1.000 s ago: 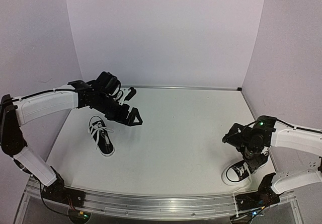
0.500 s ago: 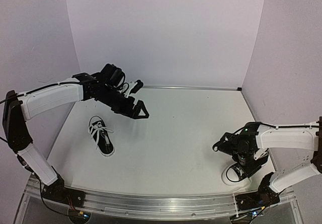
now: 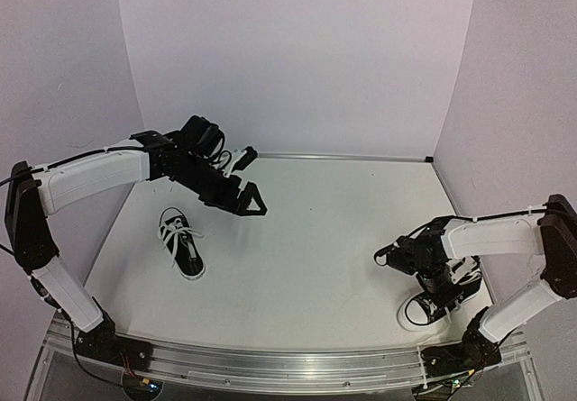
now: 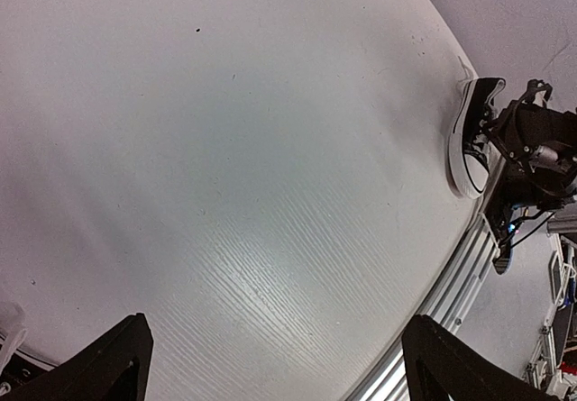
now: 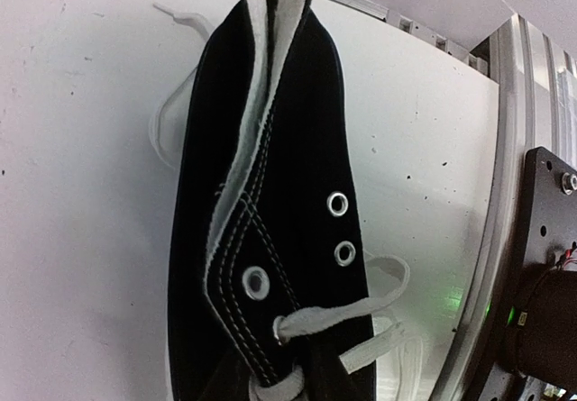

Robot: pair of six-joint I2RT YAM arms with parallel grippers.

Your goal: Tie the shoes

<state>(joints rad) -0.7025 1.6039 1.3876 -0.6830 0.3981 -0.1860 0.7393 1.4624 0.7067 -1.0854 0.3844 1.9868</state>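
The right end effector [image 3: 444,291] is down on the right-side shoe [image 3: 422,312]. Its fingers fall outside its own wrist view and are hidden from above, so I cannot tell whether it is clenched on the shoe or only set around it. In the wrist view this black canvas shoe [image 5: 270,221] fills the frame. Its collar is drawn narrow so the white lining shows as a slim strip, three metal eyelets [image 5: 336,204] face the camera, and its white laces [image 5: 361,311] lie loose and untied. The shoe sits on the white worktop [image 3: 315,239] at the near right corner, just beside the aluminium rail [image 5: 509,149]. The right arm [image 3: 491,236] bends back over it from the right edge. The left end effector [image 3: 252,183] is released, its fingers [image 4: 117,360] spread wide with nothing between them. It hangs above the worktop toward the back left. The left-side shoe [image 3: 181,241] lies nearer the front than this end effector and apart from it. Its toe cap points toward the rail and its laces are splayed loose. The two shoes are well apart.
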